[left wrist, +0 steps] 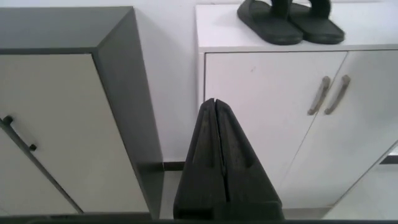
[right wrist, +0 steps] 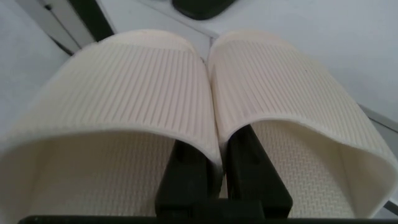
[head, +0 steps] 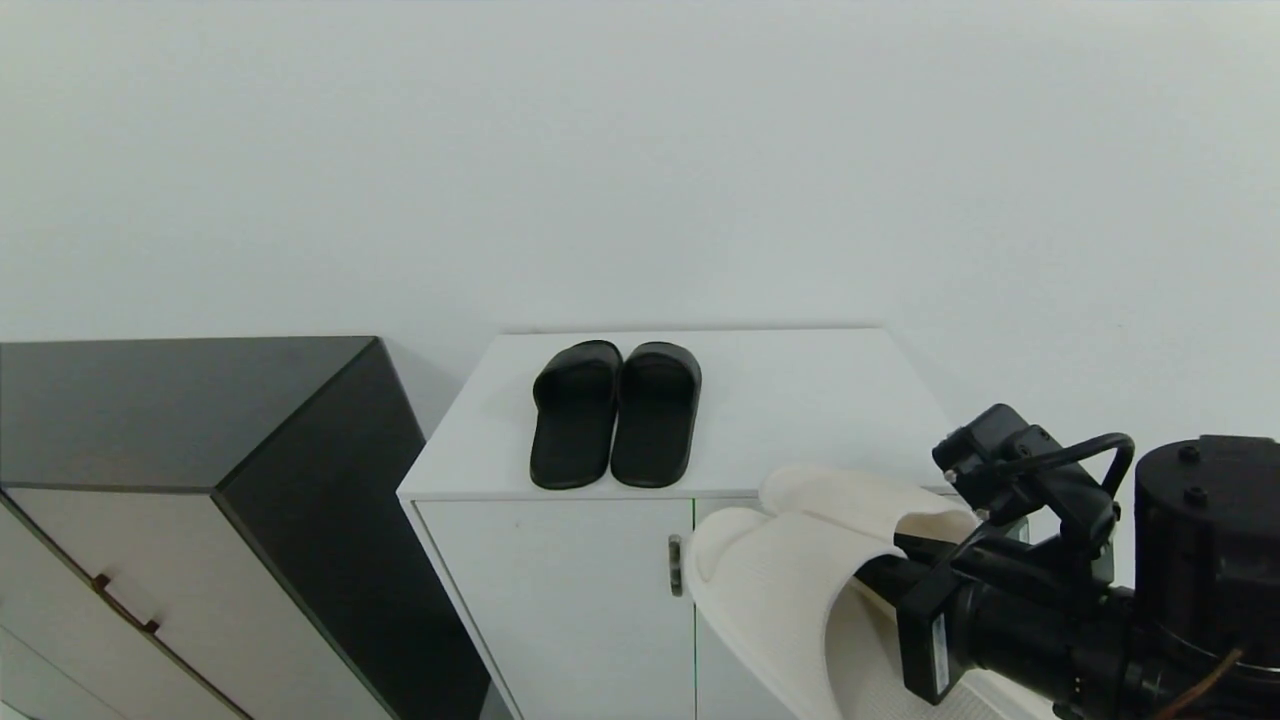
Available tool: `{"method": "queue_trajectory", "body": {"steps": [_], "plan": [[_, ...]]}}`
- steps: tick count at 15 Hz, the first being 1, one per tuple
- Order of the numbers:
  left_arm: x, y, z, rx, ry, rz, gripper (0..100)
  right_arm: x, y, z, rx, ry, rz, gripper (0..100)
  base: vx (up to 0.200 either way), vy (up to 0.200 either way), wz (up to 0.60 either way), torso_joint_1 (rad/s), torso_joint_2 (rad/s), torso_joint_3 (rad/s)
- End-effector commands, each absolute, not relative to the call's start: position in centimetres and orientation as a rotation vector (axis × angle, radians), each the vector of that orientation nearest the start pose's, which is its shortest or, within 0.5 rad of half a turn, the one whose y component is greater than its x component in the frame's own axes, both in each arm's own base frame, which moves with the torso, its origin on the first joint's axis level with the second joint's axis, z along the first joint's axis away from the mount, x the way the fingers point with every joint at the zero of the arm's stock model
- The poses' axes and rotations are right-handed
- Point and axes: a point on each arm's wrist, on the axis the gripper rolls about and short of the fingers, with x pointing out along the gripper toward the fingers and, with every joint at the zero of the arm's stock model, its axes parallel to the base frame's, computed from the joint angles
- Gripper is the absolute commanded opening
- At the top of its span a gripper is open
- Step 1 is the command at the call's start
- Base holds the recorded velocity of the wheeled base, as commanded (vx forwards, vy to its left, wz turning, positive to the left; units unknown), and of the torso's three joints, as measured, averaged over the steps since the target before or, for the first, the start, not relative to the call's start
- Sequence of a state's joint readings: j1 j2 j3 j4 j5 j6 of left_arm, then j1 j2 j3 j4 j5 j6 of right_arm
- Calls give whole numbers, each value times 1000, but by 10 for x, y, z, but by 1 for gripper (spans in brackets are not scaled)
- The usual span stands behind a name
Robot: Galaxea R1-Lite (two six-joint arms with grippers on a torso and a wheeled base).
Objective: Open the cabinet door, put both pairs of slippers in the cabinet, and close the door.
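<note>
A pair of black slippers (head: 615, 415) (left wrist: 289, 22) lies side by side on top of the white cabinet (head: 560, 590) (left wrist: 267, 93). Both cabinet doors are closed, with the metal handles (head: 675, 565) (left wrist: 329, 94) meeting at the middle seam. A pair of white ribbed slippers (head: 800, 580) (right wrist: 205, 106) hangs in front of the cabinet's right door, below the top edge. My right gripper (head: 890, 565) (right wrist: 221, 180) is shut on them, one finger inside each strap, pinching their inner sides together. My left gripper (left wrist: 214, 102) is shut and empty, in front of the white cabinet's left door.
A dark grey cabinet (head: 200, 410) (left wrist: 62, 28) with pale doors stands close to the left of the white one. A plain white wall (head: 640, 150) runs behind both. Floor shows in the narrow gap between them.
</note>
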State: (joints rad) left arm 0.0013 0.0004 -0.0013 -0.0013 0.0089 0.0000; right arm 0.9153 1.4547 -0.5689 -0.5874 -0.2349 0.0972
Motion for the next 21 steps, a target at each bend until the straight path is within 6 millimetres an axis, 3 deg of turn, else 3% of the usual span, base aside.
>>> {"method": "queue_trajectory", "body": {"steps": [1, 6, 21], "plan": [[-23, 0, 76, 0, -2, 11, 0, 144, 179, 178, -79, 294, 662, 0, 0, 0, 0, 0, 0, 0], [-23, 0, 76, 0, 0, 11, 0, 142, 178, 176, -84, 298, 674, 0, 0, 0, 0, -34, 74, 48], [-23, 0, 76, 2, 0, 12, 0, 137, 176, 176, -85, 298, 695, 0, 0, 0, 0, -205, 520, 308]]}}
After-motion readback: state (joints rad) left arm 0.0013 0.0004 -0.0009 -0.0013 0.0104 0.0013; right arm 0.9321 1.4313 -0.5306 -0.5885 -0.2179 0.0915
